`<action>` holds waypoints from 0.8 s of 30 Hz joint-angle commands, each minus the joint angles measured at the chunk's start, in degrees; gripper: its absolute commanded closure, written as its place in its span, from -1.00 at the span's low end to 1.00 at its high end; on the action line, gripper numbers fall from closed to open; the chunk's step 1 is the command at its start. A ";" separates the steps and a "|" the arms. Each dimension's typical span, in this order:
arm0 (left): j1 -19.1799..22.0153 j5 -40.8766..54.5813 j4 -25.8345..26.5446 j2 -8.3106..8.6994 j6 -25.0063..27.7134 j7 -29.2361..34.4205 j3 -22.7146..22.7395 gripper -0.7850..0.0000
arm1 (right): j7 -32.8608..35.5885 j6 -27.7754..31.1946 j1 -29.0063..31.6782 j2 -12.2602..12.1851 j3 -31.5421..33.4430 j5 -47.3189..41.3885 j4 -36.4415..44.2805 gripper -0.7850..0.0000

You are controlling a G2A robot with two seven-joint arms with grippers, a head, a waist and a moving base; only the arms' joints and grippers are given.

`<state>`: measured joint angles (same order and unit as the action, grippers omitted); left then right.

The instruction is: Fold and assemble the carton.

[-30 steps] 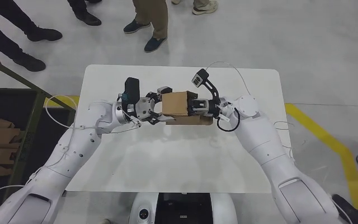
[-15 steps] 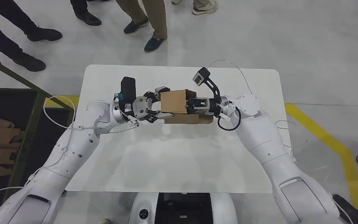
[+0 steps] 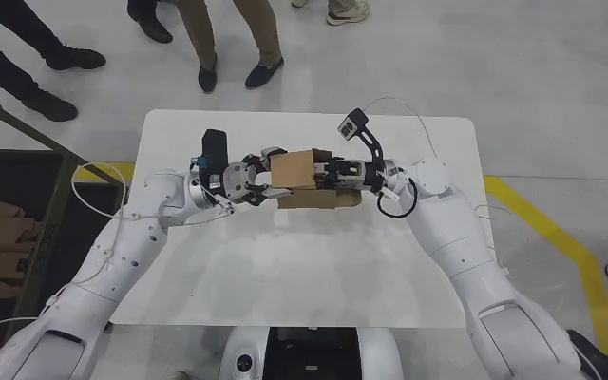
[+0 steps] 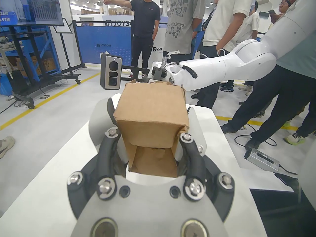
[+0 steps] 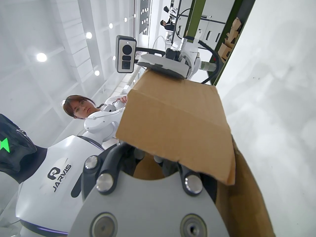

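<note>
The brown carton [image 3: 297, 169] sits between my two grippers over the far half of the white table [image 3: 285, 275]. My left gripper [image 4: 148, 135] is closed on one end of it, a finger [image 4: 108, 146] pressed against each side wall, and the open end faces my left wrist camera with a flap folded down inside. My right gripper [image 5: 150, 164] is at the opposite end, tucked under the carton's overhanging top panel. I cannot tell whether it is clamped on the cardboard or loose. A long flap [image 3: 318, 199] hangs from the carton's near side.
</note>
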<state>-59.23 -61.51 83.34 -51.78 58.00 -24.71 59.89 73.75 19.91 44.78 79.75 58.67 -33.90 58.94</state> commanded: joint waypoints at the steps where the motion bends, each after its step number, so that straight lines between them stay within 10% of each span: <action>1: -0.02 -0.12 -0.17 0.07 0.00 -0.26 0.20 -0.13 | -0.20 0.16 0.13 -0.25 0.80 -0.02 -0.06 1.00; 24: -2.04 -2.40 -0.13 0.54 0.00 -2.37 2.85 -0.12 | -8.25 2.21 5.34 -4.28 10.31 9.87 8.05 1.00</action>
<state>-61.22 -63.79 82.94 -51.21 58.00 -27.20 62.93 67.04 21.85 50.03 75.43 69.24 -24.88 66.63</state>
